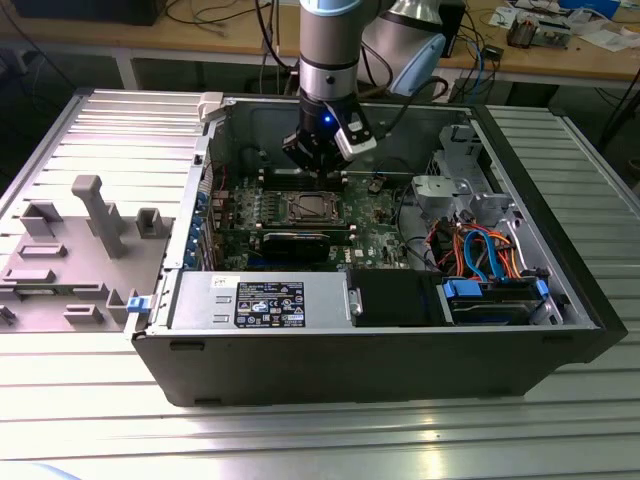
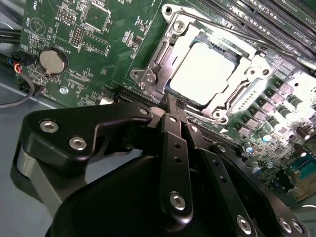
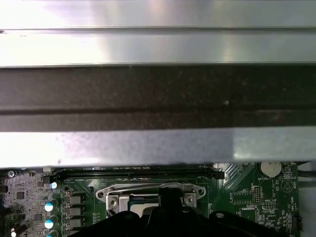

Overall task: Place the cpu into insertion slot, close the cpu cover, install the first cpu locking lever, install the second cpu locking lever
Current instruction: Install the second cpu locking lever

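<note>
Black linkage arms of my gripper (image 2: 170,101) fill the near part of the second wrist view; its two slim fingers (image 2: 174,129) lie pressed together with nothing between them, tips just at the edge of the socket. Beyond them I see the cpu (image 2: 205,74), a small flat square chip with a silver-grey top, sitting inside the insertion slot (image 2: 170,90), the square silver-rimmed socket. The cpu cover (image 2: 168,47), a thin silver frame plate with a large square window, lies down around the chip. Glare washes out the chip's surface, and I cannot make out whether the levers are latched.

In the first wrist view the gripper's black body hides half of the socket, and a dark band with bright metal strips blocks most else.

From the exterior view, the gripper (image 1: 312,172) hangs just behind the socket (image 1: 307,208) on the green motherboard (image 1: 385,215), inside the open black computer case (image 1: 400,345). The case rests on a ribbed aluminium table (image 1: 110,125), beside a grey plastic fixture (image 1: 70,250) at the exterior view's left. A wooden bench (image 1: 560,55) with cables runs behind, cut off by the frame.
</note>
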### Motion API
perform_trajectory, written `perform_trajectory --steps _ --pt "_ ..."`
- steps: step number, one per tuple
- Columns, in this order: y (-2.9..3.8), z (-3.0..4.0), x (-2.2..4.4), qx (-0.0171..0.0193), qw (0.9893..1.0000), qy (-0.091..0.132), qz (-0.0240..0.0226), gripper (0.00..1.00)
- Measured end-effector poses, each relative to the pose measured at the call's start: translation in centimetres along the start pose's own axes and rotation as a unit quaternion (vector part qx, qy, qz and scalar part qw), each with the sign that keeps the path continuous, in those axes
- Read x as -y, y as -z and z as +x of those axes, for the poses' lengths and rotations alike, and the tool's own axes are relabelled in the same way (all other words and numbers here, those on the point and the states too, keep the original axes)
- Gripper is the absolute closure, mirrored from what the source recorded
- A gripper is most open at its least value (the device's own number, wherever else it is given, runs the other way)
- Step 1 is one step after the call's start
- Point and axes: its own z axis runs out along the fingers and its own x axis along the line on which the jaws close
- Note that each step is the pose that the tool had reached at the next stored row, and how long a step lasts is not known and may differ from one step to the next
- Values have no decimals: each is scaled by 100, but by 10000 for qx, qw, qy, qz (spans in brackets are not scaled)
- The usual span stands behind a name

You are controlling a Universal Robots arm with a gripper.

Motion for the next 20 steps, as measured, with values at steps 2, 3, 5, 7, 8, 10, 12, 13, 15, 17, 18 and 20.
perform_trajectory --steps 2,3,5,7,8,10,12,13,15,17,18,20 --pt "0 0 5 0 10000 -1 0 89" --pt "3 0 5 0 10000 -1 1 89" --pt "40 -1 4 0 10000 0 0 89" --pt "86 -3 2 0 10000 0 0 89" --pt "98 -3 2 0 10000 0 0 89" --pt "107 -3 1 1 10000 0 -1 89" --pt "108 -4 2 1 10000 0 -1 89" --pt "109 -4 8 0 10000 1 0 89" --pt "109 -4 19 0 10000 0 0 89" --pt "109 -4 41 0 10000 0 0 89" --pt "109 -4 51 0 10000 0 0 89" --pt "109 -5 73 0 10000 0 0 89"
